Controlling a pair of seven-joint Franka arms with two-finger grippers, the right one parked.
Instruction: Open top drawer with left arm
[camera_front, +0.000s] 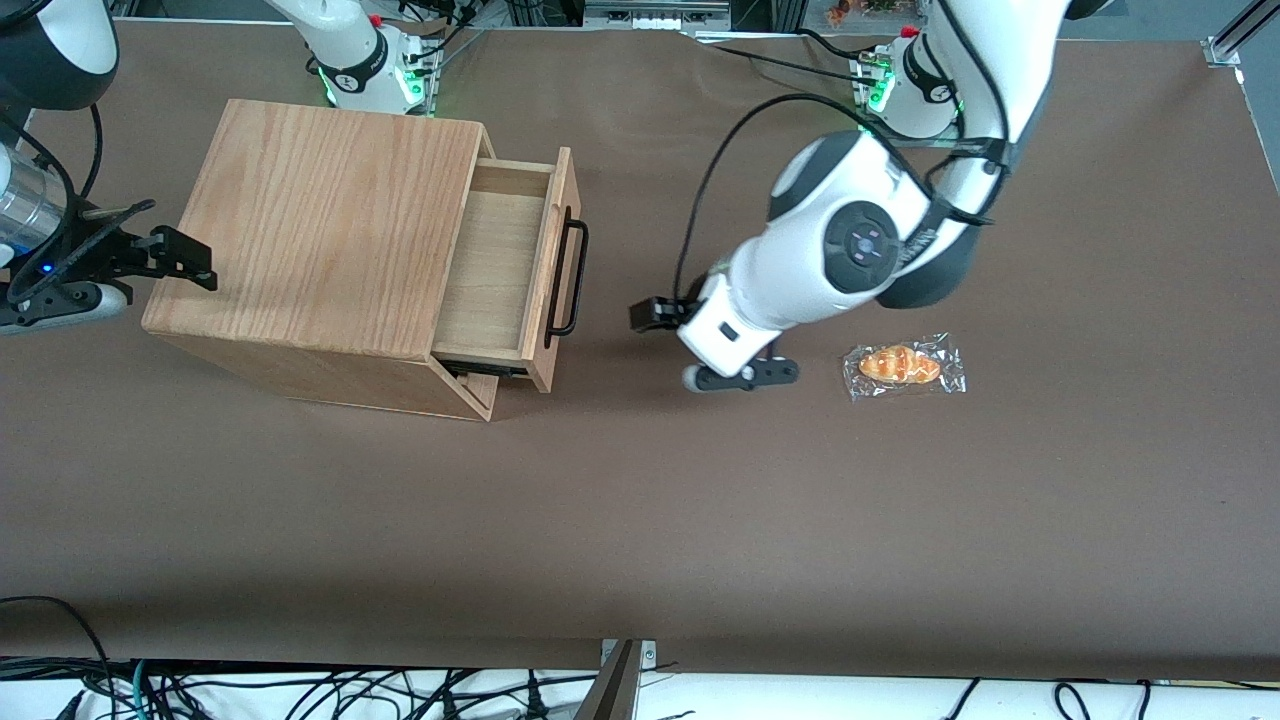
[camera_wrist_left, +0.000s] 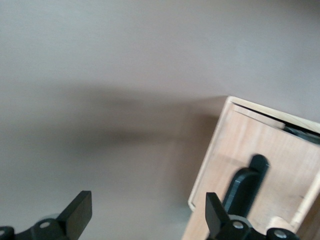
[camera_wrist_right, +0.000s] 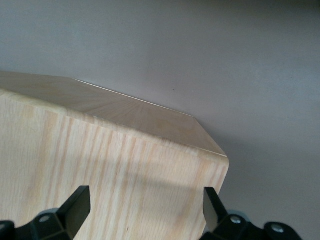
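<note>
- Pincer of left arm: fingers spread wide, holding nothing, apart from the handle, bare desk between.
- Top drawer pulled partway out of cabinet, front edge toward the pincer.

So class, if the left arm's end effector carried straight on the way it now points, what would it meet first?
Probably the bare table top: the open end effector points mostly down at it, with the drawer's black bar handle off to one side. Height is uncertain.
</note>
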